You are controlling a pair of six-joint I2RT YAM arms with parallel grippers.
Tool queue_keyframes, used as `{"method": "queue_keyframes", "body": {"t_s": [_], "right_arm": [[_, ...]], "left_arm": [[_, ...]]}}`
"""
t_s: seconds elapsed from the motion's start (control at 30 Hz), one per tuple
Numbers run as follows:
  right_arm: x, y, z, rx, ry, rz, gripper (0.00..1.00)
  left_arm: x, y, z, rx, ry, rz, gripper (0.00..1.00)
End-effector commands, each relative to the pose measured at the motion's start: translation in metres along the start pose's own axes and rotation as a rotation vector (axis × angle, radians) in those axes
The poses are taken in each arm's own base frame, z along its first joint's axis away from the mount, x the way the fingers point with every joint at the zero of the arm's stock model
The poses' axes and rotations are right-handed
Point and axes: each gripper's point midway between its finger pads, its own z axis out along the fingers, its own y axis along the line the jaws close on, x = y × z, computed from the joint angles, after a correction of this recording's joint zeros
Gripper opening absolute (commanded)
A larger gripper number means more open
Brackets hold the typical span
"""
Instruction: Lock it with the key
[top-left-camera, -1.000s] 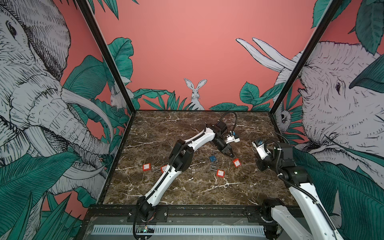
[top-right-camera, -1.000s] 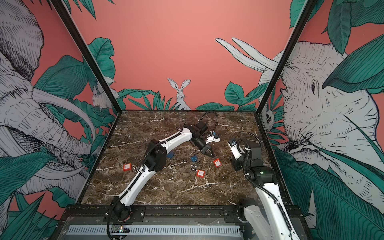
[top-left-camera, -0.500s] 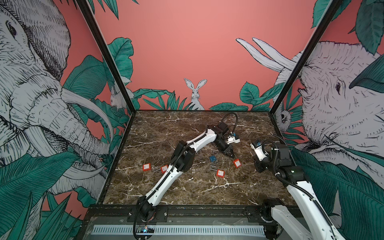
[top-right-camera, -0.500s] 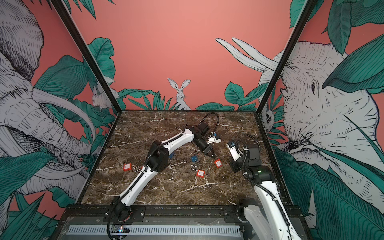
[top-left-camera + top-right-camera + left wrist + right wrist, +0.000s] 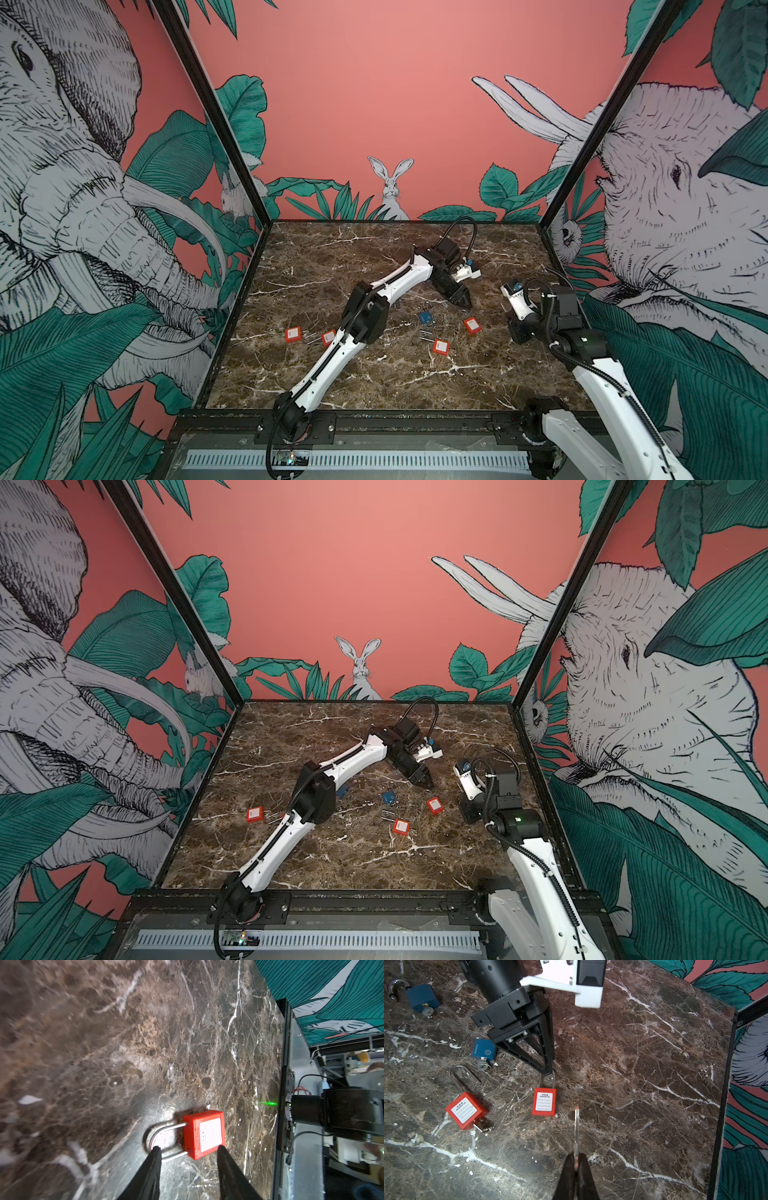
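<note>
Key (image 5: 576, 1126) sat pinched in the shut right claw (image 5: 576, 1156), near the red padlock (image 5: 544, 1102) lying flat on the counter (image 5: 633, 1064), while the left claw (image 5: 188, 1148) stood half open by its loop (image 5: 170, 1126), so next the arms probably had to draw back.

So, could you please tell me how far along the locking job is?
Done: the right gripper is shut on the key. In hand: the left gripper stands open over the red padlock lying on the table; the key's tip is near the padlock's body, not in it. Left: only moving the arms away.
</note>
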Motion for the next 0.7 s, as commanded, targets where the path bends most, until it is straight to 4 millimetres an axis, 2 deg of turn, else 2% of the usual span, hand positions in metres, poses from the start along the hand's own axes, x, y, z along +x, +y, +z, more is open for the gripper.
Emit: {"method": "queue_keyframes", "body": {"t_s": [0.0, 0.13, 0.2, 0.27, 0.33, 0.43, 0.57, 0.67], "right_arm": [[-0.019, 0.001, -0.002, -0.038, -0.037, 0.023, 0.00], [-0.026, 0.005, 0.006, -0.089, -0.021, 0.067, 0.00], [-0.028, 0.007, 0.013, -0.122, 0.002, 0.110, 0.00], [-0.025, 0.009, 0.022, -0.148, 0.054, 0.171, 0.00], [-0.022, 0.004, 0.030, -0.136, 0.113, 0.246, 0.00], [-0.019, 0.005, 0.041, -0.159, 0.175, 0.261, 0.00], [-0.011, 0.004, 0.056, -0.164, 0.246, 0.293, 0.00], [-0.004, 0.002, 0.068, -0.158, 0.306, 0.318, 0.00]], "left_arm": [[-0.045, -0.028, -0.066, -0.116, -0.135, 0.115, 0.47], [-0.068, -0.024, -0.135, -0.275, -0.282, 0.137, 0.49], [-0.071, -0.027, -0.171, -0.324, -0.369, 0.152, 0.49], [-0.064, -0.021, -0.212, -0.384, -0.456, 0.134, 0.49], [-0.048, -0.027, -0.240, -0.415, -0.510, 0.128, 0.49], [-0.015, -0.034, -0.262, -0.483, -0.539, 0.134, 0.49], [0.036, -0.034, -0.270, -0.564, -0.526, 0.103, 0.49], [0.063, -0.035, -0.281, -0.615, -0.552, 0.081, 0.49]]}}
